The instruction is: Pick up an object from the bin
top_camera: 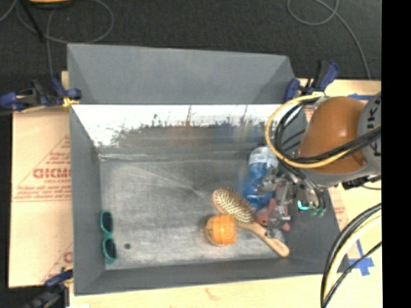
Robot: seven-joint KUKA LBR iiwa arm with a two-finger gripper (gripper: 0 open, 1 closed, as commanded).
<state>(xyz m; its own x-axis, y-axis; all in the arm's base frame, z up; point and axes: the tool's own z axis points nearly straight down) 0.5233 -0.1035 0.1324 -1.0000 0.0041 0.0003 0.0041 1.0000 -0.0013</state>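
Approach step: gripper point(280, 205) low at the bin's point(85, 191) four o'clock side.
It hangs over the wooden hairbrush point(234, 205), with a blue bottle point(257, 172) at its eleven o'clock and an orange ball point(221, 230) at eight. Whether its grip is spread or closed I cannot tell. Next, likely, it must settle round one thing.

Wooden hairbrush point(239, 209) lying flat, oval head just left of the pincer point(280, 212), handle slanting beneath it, orange ball point(221, 230) touching the head, farther left.

Light falls evenly from above on the grey bin point(83, 191). Its far wall shows a pale band of glare, the floor is softly lit, and the near right corner lies in the arm's point(334, 140) shadow.
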